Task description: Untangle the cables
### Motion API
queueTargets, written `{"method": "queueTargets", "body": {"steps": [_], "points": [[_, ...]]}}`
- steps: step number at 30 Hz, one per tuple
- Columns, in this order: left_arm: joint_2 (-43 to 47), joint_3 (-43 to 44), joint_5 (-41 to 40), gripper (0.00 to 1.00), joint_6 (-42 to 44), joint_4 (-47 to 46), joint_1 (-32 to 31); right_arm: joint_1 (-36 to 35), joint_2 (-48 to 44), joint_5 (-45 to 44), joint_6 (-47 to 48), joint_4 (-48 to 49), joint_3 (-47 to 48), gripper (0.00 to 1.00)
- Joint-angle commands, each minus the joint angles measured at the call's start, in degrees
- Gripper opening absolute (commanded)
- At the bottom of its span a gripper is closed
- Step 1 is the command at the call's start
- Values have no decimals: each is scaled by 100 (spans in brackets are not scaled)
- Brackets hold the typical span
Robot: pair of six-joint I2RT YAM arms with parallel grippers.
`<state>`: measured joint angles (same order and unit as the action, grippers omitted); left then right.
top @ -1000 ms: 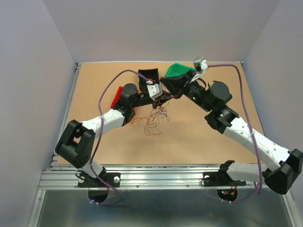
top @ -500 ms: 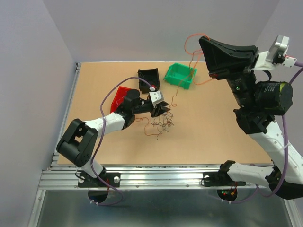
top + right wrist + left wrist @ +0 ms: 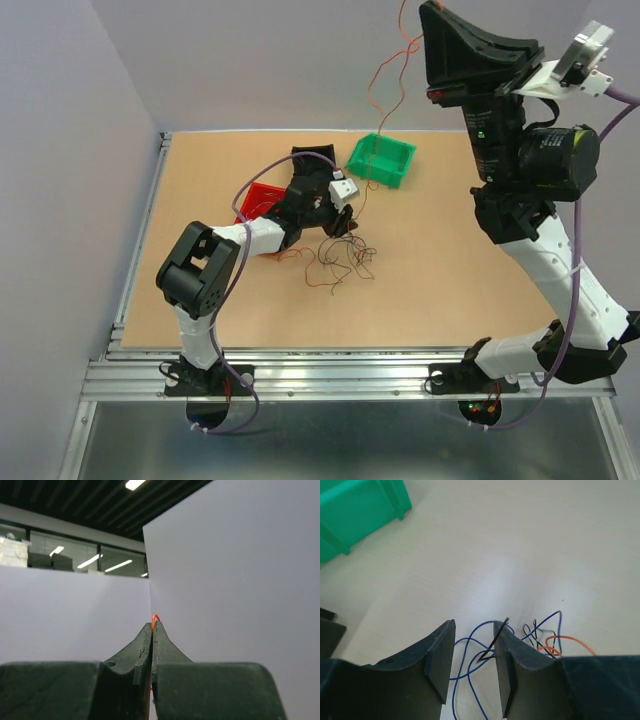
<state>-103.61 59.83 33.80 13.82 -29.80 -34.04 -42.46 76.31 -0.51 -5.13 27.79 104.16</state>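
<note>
Top external: right claw aloft

- Bare table lies open to the right of the cables.
- Green bin, black bin and red bin crowd the far side.

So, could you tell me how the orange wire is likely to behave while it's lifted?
Probably very floppy: the orange wire hangs in loose curves below the right gripper. It looks hair-thin, so it is likely light and might slip from the shut jaws.
</note>
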Motion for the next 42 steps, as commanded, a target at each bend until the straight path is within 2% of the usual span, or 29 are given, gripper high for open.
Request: {"method": "queueTargets", "body": {"steps": [1,5,10,17,19,24,26,30,31,35,36,38,41,42], "points": [[-168,502,-216,48,-126,589,47,-26,181,-247,460,902,903,0],[-186,573,-260,50,-170,721,82,-26,454,-204,460,1035,1632,1],[-98,556,-566,50,-231,739,73,-26,525,-476,512,1114,1914,1],[-572,1012,-1067,44,-354,1301,91,-26,947,-871,811,1343,2810,0],[-467,978,-1095,44,-372,1249,117,-26,763,-950,776,1343,2655,1],[-19,723,-1226,44,-345,1064,161,-26,-124,-1389,1039,1676,664,0],[209,627,-1227,44,-380,1064,266,-26,-336,-1696,1337,1808,291,0],[823,468,-824,44,-433,1003,590,-26,-687,-2487,1865,1818,-597,1],[930,424,-683,44,-433,994,653,-26,-784,-2671,2118,1818,-1077,1],[1360,266,-6,31,-416,1047,829,-26,-1083,-3875,2832,1809,-2502,1],[1500,248,21,24,-381,1073,829,-17,-1118,-4521,2929,1791,-2775,1],[1607,187,117,22,-380,1073,829,53,-1092,-5672,3157,1800,-3625,1],[1757,134,100,22,-372,1073,829,71,-1276,-6180,2659,1608,-4665,1],[1783,125,170,30,-337,1082,829,71,-1381,-6110,2292,1302,-5207,0]]}}
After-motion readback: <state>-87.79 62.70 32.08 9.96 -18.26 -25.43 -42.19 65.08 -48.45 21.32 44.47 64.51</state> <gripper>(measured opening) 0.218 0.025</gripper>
